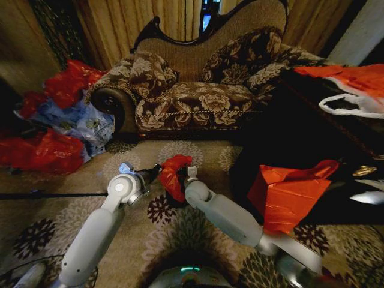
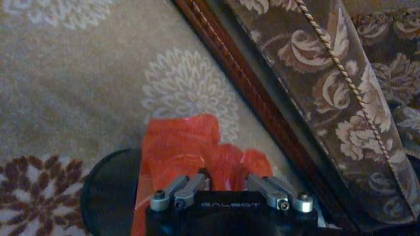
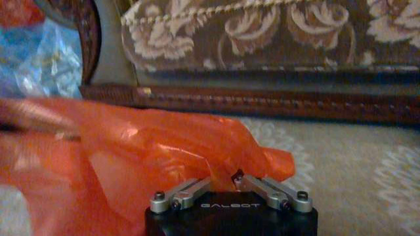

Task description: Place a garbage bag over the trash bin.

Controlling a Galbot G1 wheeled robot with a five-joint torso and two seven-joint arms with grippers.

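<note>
The garbage bag [image 1: 174, 174], thin crinkly red plastic, hangs bunched between my two grippers above the carpet in front of the sofa. My left gripper [image 1: 155, 173] is slightly open at its left side, and in the left wrist view the bag lies just beyond its fingers [image 2: 192, 183]. My right gripper [image 1: 191, 174] holds the opposite side; in the right wrist view the bag [image 3: 131, 152] spreads away from the pinched fingertips [image 3: 237, 175]. The trash bin [image 2: 105, 196], small and black, stands right below the bag, with part of its round rim showing beside the plastic.
A patterned sofa [image 1: 192, 96] with a wooden base stands close behind. Heaped red and blue bags [image 1: 60, 126] lie at the left. A stiffer orange-red bag [image 1: 288, 192] stands at the right against a dark table [image 1: 300, 138]. A black cable [image 1: 48, 195] crosses the carpet.
</note>
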